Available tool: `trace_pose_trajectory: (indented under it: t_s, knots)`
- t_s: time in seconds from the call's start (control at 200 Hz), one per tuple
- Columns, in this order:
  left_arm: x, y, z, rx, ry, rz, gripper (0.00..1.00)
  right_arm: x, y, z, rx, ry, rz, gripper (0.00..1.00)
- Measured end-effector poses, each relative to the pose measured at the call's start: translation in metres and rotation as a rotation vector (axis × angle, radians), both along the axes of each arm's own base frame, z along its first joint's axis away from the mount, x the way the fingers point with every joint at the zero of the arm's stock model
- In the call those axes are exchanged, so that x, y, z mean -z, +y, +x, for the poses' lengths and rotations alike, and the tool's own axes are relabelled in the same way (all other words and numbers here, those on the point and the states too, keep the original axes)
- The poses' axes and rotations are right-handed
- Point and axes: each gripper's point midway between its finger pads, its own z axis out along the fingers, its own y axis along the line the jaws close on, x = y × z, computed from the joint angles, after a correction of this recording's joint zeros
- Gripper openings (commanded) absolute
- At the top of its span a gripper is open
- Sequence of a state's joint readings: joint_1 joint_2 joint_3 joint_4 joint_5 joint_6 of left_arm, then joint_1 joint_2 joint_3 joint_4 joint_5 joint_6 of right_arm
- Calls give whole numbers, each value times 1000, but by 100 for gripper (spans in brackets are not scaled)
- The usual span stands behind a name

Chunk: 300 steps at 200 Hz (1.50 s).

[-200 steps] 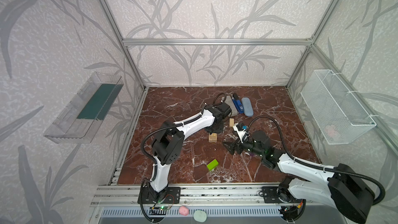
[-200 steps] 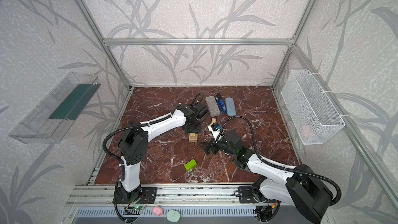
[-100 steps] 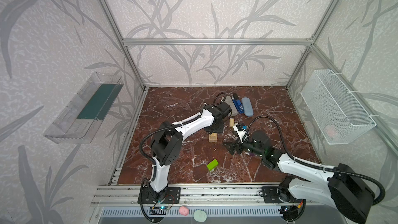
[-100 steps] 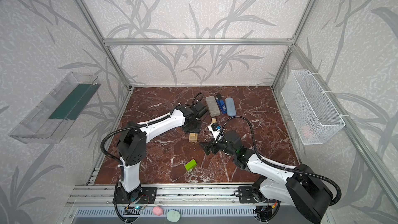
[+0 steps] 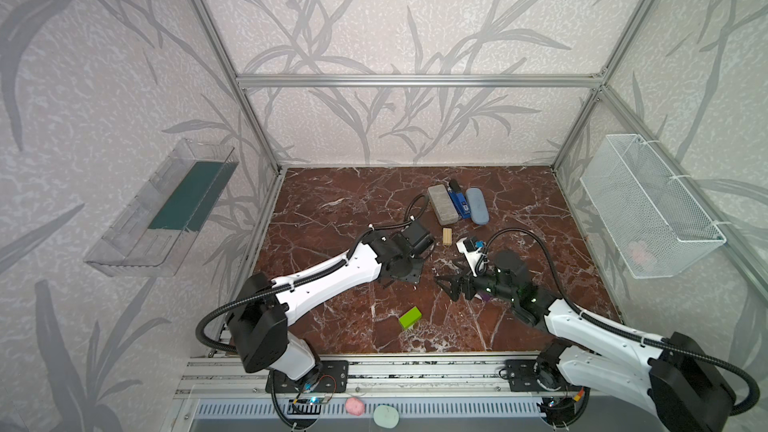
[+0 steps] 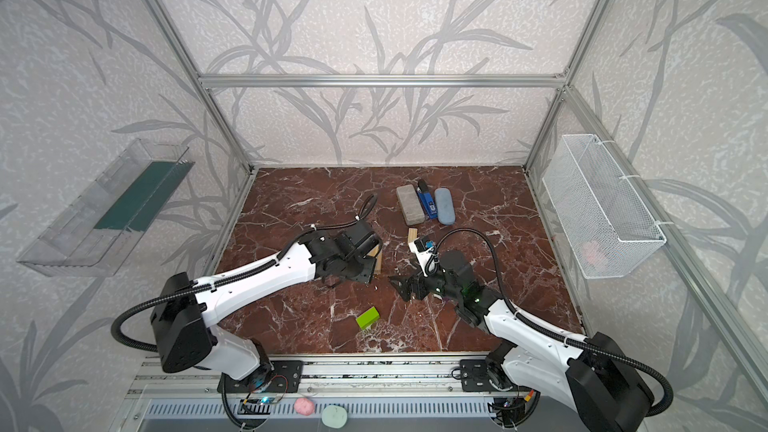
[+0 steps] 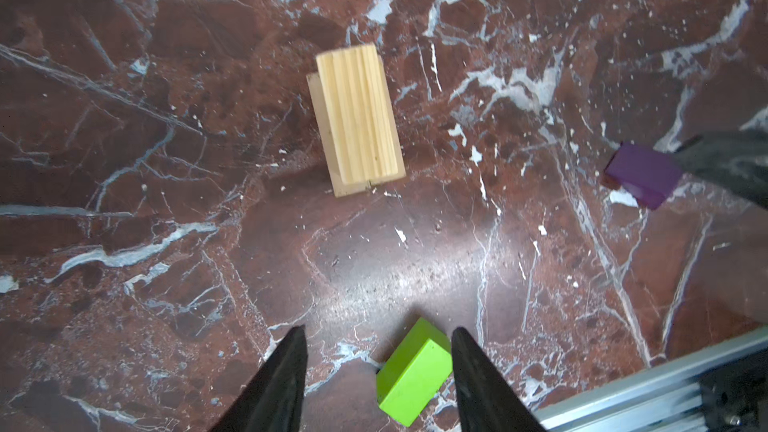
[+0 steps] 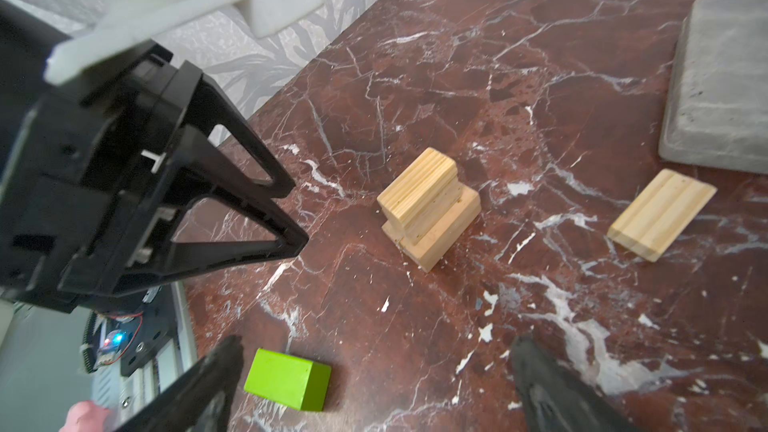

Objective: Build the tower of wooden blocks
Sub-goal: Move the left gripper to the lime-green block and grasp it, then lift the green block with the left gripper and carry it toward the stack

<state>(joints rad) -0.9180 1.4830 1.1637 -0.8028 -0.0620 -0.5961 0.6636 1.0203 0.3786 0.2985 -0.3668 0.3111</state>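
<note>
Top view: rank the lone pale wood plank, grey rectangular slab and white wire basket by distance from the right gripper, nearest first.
From the right gripper, in a top view:
1. Lone pale wood plank, just beyond it toward the back wall.
2. Grey rectangular slab, farther back.
3. White wire basket, on the right wall.

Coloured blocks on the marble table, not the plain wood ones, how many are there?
2. The lime-green rectangular block lies near the front edge, around the centre. The purple rectangular block lies right of centre, partly beneath the right gripper. Others may be hidden.
</note>
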Motion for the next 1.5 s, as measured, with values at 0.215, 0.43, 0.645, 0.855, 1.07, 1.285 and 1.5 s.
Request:
trace_pose_trajectory:
  t_s: [0.215, 0.43, 0.645, 0.855, 1.07, 1.285, 1.5]
  knots:
    - [22, -10, -42, 152, 15, -27, 63, 19, -9, -22, -21, 81, 1, 99]
    - [51, -15, -63, 227, 43, -30, 66, 51, -12, -35, -37, 171, -18, 99]
    - [69, -16, -64, 230, 51, -23, 67, 52, -10, -35, -45, 170, -1, 99]
    - [85, -18, -65, 232, 75, -1, 66, 50, -9, -34, -47, 156, 4, 99]
    - [97, -13, -67, 233, 90, 30, 62, 50, -9, -34, -52, 148, -1, 99]
    - [105, -8, -64, 227, 81, 72, 55, 50, -9, -34, -52, 144, -2, 99]
    - [106, -1, -60, 180, 67, 98, 53, 50, -10, -34, -50, 143, -4, 99]
